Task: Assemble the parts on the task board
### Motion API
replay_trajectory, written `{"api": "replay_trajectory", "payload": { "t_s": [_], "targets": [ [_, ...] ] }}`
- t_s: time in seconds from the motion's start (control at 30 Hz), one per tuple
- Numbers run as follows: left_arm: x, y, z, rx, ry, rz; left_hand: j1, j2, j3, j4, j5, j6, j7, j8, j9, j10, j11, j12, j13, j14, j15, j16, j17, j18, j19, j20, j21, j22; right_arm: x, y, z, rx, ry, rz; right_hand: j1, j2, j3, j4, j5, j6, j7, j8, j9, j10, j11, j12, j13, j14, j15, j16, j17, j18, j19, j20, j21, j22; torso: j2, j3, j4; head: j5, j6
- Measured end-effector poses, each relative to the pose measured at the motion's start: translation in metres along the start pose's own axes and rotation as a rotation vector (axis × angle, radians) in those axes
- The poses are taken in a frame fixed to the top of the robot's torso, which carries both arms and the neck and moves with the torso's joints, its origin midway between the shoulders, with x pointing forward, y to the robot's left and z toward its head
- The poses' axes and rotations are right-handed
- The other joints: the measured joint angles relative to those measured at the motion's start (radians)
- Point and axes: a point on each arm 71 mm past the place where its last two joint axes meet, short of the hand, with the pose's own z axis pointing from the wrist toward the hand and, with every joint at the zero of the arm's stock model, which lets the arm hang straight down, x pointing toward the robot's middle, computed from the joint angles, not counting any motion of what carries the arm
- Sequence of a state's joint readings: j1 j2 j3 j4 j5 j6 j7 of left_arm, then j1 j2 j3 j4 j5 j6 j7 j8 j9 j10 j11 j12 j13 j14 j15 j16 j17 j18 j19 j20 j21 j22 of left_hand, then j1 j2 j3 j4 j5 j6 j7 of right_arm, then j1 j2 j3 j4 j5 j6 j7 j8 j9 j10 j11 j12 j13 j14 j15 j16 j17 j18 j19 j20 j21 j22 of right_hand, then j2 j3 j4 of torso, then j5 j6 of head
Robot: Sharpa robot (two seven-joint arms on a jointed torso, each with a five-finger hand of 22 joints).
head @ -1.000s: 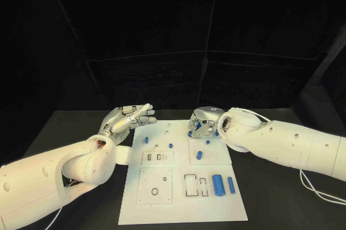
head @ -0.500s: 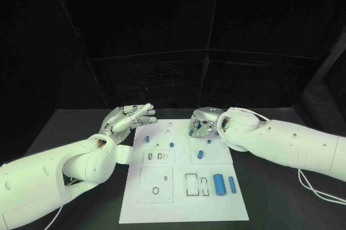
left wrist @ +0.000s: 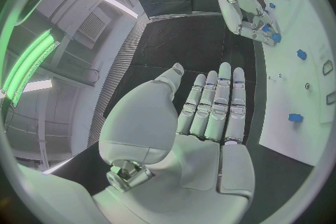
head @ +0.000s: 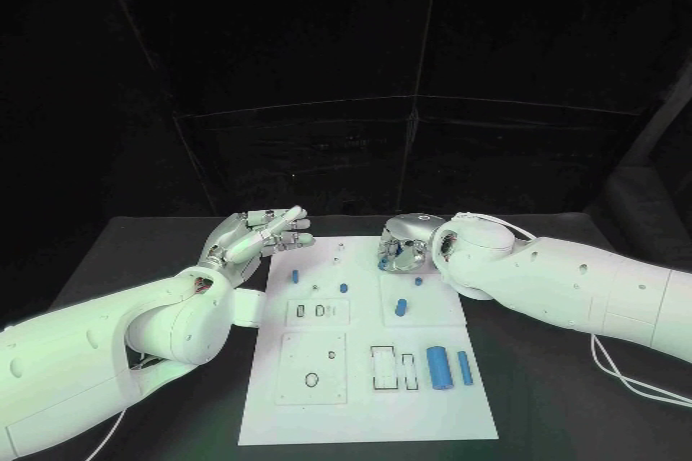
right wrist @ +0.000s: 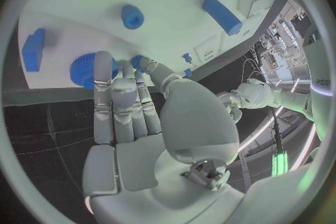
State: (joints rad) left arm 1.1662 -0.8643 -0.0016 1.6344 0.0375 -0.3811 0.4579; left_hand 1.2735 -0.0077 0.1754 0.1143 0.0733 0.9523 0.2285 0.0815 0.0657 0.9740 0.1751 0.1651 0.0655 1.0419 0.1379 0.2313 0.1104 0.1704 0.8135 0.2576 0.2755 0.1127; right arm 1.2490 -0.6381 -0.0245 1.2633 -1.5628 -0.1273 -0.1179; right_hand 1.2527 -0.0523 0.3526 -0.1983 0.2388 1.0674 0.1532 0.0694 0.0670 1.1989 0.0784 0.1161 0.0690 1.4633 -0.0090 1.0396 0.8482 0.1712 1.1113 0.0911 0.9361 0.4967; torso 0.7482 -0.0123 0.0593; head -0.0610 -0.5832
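Lettering on the task board [head: 361,401] seems illegible (left hand [head: 260,236] spread, right hand [head: 405,246] unclear).

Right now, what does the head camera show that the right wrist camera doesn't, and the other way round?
Head view: the whole task board at a glance, with a thick blue cylinder and a thinner blue cylinder lying side by side near its right edge. The left hand is raised beside the far left corner, holding nothing.
Right wrist view: a close look at a toothed blue gear right by the fingertips, with a blue block next to it.
Both: the white board and the right hand over its far end.
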Motion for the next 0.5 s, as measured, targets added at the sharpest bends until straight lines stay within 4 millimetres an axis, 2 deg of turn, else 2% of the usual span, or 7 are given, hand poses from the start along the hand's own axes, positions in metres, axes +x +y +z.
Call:
{"api": "replay_trajectory", "payload": {
  "t_s": [0.43, 0.5],
  "targets": [
    [-0.0002, 0.0004, 0.0003, -0.006, 0.003, -0.001, 0.0, 0.0, 0.0, 0.0, 0.0, 0.0, 0.0, 0.0, 0.0, -0.004, 0.004, 0.0, 0.0, 0.0, 0.0, 0.0, 0.0, 0.0, 0.0, 0.0, 0.0, 0.0, -0.0002, 0.0024, 0.0046, 0.002, 0.01, -0.003, 0.0, 0.0, 0.017, 0.007, 0.0, 0.007, -0.001, 0.0, 0.0, 0.008, 0.0, 0.004, 0.0, 0.0, 0.0, 0.032, 0.029, 0.0, -0.007, 0.0, 0.015, 0.01, 0.002, 0.0, 0.0012, -0.002, -0.005],
    [-0.0002, 0.0004, 0.0003, -0.007, 0.004, -0.001, 0.0, 0.0, 0.0, 0.0, 0.0, 0.0, 0.0, 0.0, 0.0, -0.004, 0.004, 0.0, 0.0, 0.0, 0.0, 0.0, 0.0, 0.0, 0.0, 0.0, 0.0, -0.001, -0.0002, 0.0025, 0.0047, 0.001, 0.01, -0.003, 0.0, 0.0, 0.02, 0.01, 0.0, 0.014, -0.004, -0.001, 0.0, 0.013, -0.005, 0.008, 0.0, 0.0, 0.0, 0.042, 0.036, 0.0, -0.007, 0.0, 0.02, 0.014, 0.002, -0.0001, 0.0012, -0.002, -0.005]
  ]
}}
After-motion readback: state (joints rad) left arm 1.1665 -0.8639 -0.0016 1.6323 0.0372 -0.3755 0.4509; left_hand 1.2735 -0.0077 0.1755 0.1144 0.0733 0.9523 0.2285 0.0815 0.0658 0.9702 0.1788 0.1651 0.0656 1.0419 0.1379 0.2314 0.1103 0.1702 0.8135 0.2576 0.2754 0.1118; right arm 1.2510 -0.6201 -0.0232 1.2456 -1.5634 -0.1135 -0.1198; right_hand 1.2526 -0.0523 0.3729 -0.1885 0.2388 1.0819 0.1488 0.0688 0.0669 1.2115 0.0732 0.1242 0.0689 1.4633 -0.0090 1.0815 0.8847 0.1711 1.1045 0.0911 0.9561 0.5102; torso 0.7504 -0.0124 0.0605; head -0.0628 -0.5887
